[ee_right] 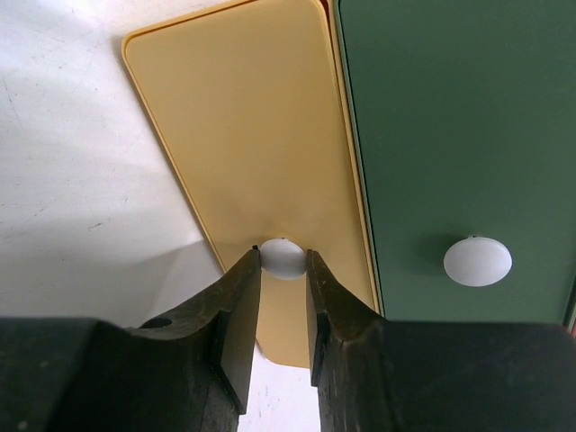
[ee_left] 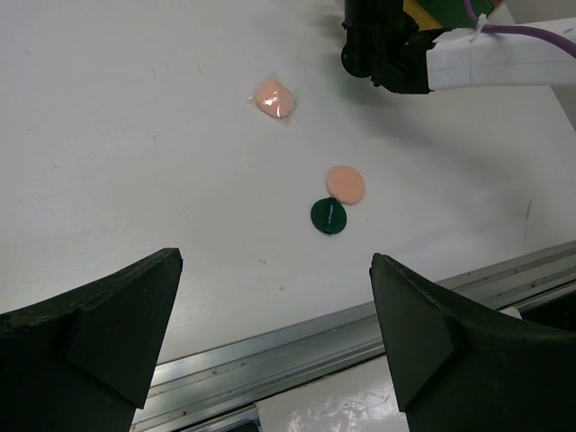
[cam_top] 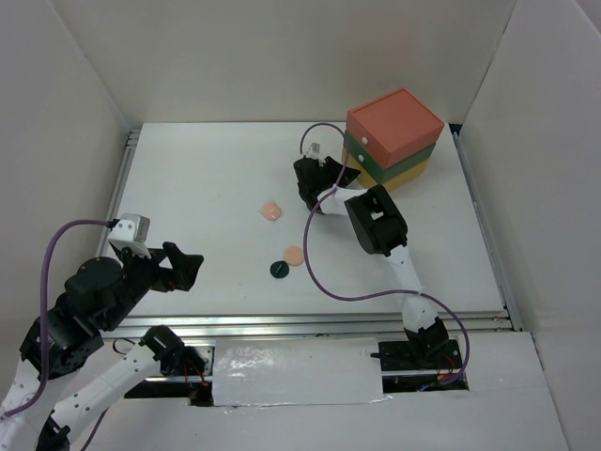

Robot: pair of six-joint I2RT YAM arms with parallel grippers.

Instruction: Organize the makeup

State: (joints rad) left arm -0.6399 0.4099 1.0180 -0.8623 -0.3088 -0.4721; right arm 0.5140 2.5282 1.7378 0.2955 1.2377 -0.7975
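Two peach round compacts (cam_top: 271,210) (cam_top: 294,255) and a dark green disc (cam_top: 279,270) lie on the white table, the disc touching the nearer compact. The left wrist view shows the same far compact (ee_left: 274,98), near compact (ee_left: 346,184) and disc (ee_left: 328,216). My left gripper (ee_left: 274,259) hangs wide open over the table's near left edge, holding nothing. My right gripper (ee_right: 283,270) is at the drawer box (cam_top: 394,139), both fingers pressed against the white knob (ee_right: 286,254) of the yellow bottom drawer (ee_right: 261,135). That drawer looks closed.
The box stacks orange, green and yellow drawers at the back right. The green drawer front (ee_right: 450,135) has its own white knob (ee_right: 477,261), beside my right fingers. A metal rail (ee_left: 360,333) runs along the table's near edge. White walls enclose the table.
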